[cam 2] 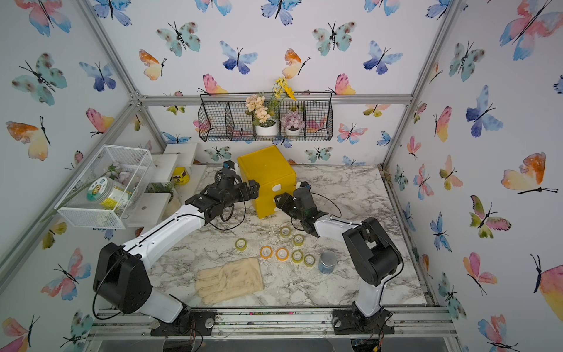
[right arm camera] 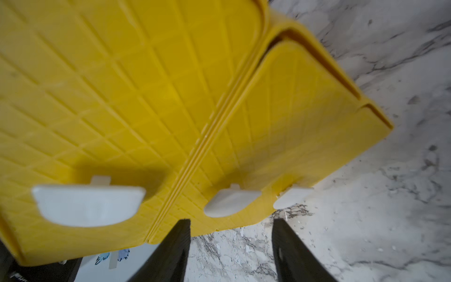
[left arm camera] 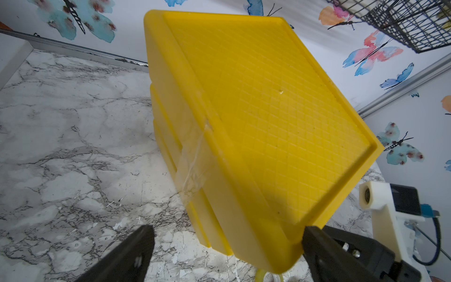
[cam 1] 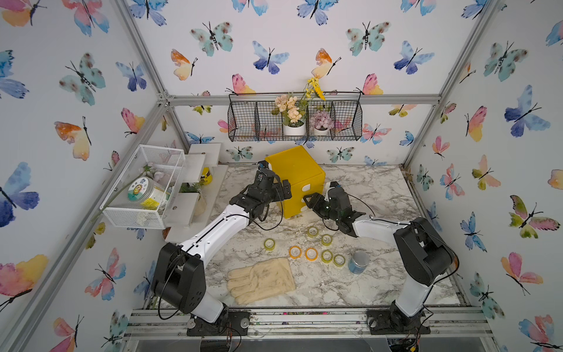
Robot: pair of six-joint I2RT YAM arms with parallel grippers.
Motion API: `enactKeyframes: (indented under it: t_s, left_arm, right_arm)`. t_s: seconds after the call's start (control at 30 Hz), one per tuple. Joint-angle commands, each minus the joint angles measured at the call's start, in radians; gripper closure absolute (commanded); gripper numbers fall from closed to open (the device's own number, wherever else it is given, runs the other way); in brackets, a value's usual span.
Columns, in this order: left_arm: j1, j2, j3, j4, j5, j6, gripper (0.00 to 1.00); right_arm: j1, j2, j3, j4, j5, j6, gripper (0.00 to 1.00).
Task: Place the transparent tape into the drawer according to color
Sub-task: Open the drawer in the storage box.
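On the surface [cam 1: 365, 195], yellow drawer unit [cam 1: 294, 173]: top corner sits between the wide-open left fingers [left arm camera: 136, 254], white handles [right arm camera: 231, 201] just ahead of the right fingers [right arm camera: 170, 249], parted and empty. Seven tape rings [cam 1: 311, 254], five yellow-green, two orange, lie loose on the surface behind both sets of fingers, nearer the right.

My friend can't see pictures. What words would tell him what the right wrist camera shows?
A yellow drawer cabinet with three white handles fills most of the view, seen close up. The right gripper, its black fingers apart and empty, points at the middle handle, with the marble table beside it.
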State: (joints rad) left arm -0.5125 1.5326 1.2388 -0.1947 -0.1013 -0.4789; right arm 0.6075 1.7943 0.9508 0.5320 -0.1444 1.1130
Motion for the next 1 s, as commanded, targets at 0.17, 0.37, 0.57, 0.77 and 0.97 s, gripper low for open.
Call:
enactKeyframes:
  t_s: [0.17, 0.37, 0.57, 0.77, 0.97]
  left_arm:
    - [-0.001, 0.015, -0.038, -0.080, 0.027, 0.020, 0.01]
    - [0.000, 0.018, -0.036, -0.080, 0.030, 0.020, 0.01]
    - [0.000, 0.020, -0.036, -0.080, 0.030, 0.021, 0.01]
    - [-0.001, 0.019, -0.034, -0.080, 0.033, 0.022, 0.01]
    - [-0.001, 0.021, -0.035, -0.080, 0.036, 0.021, 0.01]
  right_arm:
    - [-0.003, 0.063, -0.148, 0.469, -0.017, 0.181, 0.39]
    - [-0.003, 0.106, -0.173, 0.598, -0.009, 0.245, 0.38]
    - [-0.003, 0.151, -0.147, 0.619, -0.023, 0.267, 0.38]
    - [-0.003, 0.183, -0.140, 0.631, -0.024, 0.287, 0.37]
    - [-0.003, 0.220, -0.117, 0.689, -0.027, 0.288, 0.38]
